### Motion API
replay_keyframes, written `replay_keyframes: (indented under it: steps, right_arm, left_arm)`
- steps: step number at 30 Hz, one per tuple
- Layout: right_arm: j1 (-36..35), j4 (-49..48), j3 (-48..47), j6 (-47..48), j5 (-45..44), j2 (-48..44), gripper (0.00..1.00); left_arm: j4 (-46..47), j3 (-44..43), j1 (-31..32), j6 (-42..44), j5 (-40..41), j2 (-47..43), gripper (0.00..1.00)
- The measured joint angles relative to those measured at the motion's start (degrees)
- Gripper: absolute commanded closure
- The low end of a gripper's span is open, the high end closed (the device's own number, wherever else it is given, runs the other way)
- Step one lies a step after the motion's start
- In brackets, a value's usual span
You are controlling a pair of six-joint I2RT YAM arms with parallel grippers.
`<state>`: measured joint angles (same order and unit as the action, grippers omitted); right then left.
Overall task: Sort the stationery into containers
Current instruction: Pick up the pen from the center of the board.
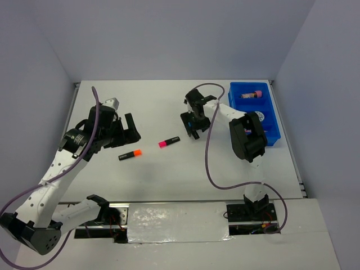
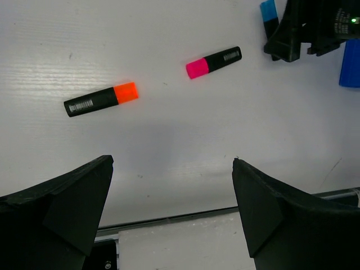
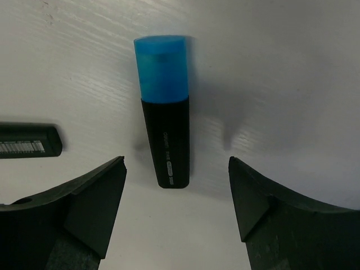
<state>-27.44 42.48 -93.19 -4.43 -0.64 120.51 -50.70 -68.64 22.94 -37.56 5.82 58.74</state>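
Jaws on my right gripper [image 3: 175, 164] stand apart, one either side of the blue-capped highlighter [image 3: 165, 112], and neither touches it. The highlighter lies flat on the table [image 1: 185, 174], near the blue tray [image 1: 274, 115] on its left. At the tray's far end I see a pink patterned tube [image 1: 251, 94]. Further left of the tray lies the pink-capped highlighter [image 2: 214, 62], then the orange-capped highlighter [image 2: 101, 99]. Farthest from the tray, my left gripper [image 2: 172, 164] hangs wide open above the table, holding nothing.

A robotics lab: bolted-down arms [image 1: 53, 171] on a white table [image 1: 169, 180] (plain walls [image 1: 169, 39]).
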Motion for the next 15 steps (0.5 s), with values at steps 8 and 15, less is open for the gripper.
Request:
replay_keyframes:
  steps: [8, 15]
  right_arm:
    - [-0.87, 1.64, -3.56, 1.2, -0.68, 4.57, 0.51]
    - [0.0, 4.04, -7.63, 1.75, 0.85, 6.91, 1.0]
  left_arm:
    - [1.31, 2.47, 0.0, 1.36, -3.61, -2.56, 0.01]
    - [1.4, 2.47, 0.0, 2.71, -4.61, -3.39, 0.01]
